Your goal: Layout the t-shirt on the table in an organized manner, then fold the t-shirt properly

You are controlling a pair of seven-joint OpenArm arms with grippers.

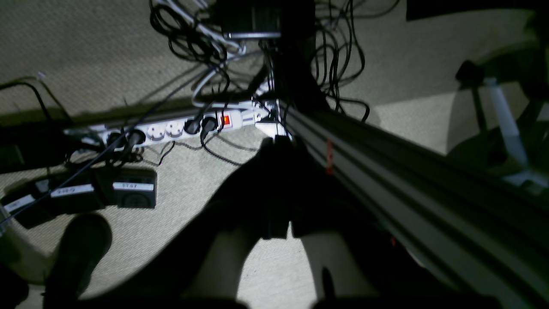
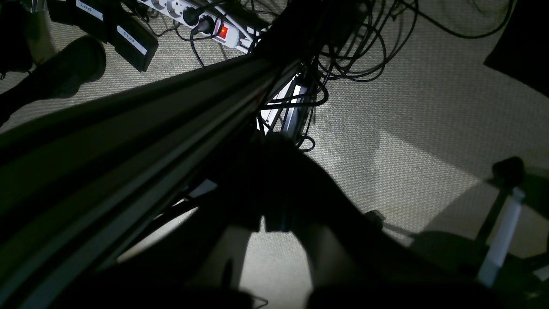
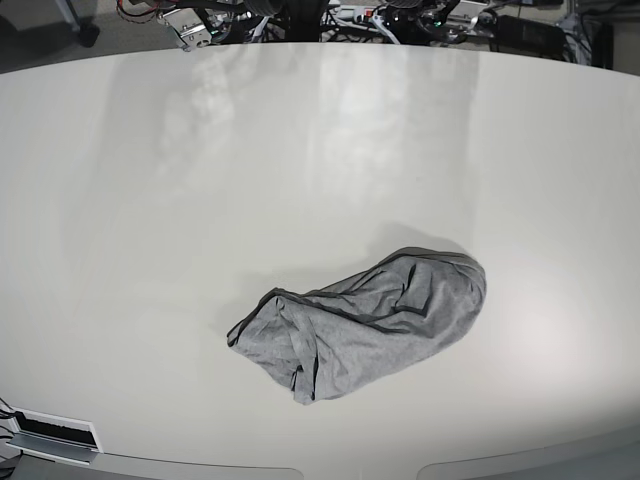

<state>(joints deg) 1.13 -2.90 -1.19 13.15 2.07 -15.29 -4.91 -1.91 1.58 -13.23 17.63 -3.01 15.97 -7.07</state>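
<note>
On the very large glossy off-white counter [image 3: 150, 200], lying crumpled: the heather-grey short-sleeved cotton t-shirt [image 3: 365, 325], bunched into a rough oval slightly toward the near edge and right of centre in the base view, plain side showing, darker seam lines running across the folds. Not laid flat, not folded. Sitting well apart from every edge of the counter, with no arm near it in that view.

Below counter level, hanging over pale textured carpet [image 1: 107, 56]: both arms. Appearing as dark silhouettes in the wrist views, the left claw [image 1: 283, 189] and the right claw [image 2: 274, 189], each clenched tight, fingers pressed together, grasping nothing. Running diagonally beside each claw: a long grey aluminium rail [image 1: 407, 193], dark in shadow.

Lying on the carpet beyond the left claw: a white power strip [image 1: 171, 128] with a glowing red switch [image 1: 225, 120] and several black plugs seated in it. Tangling above it: a mass of black cables [image 1: 334, 56]. Sitting near the strip: small black boxes with white labels [image 1: 133, 191]. Showing at the right of both wrist views: part of a dark chair base with a pale column [image 2: 499, 240].
</note>
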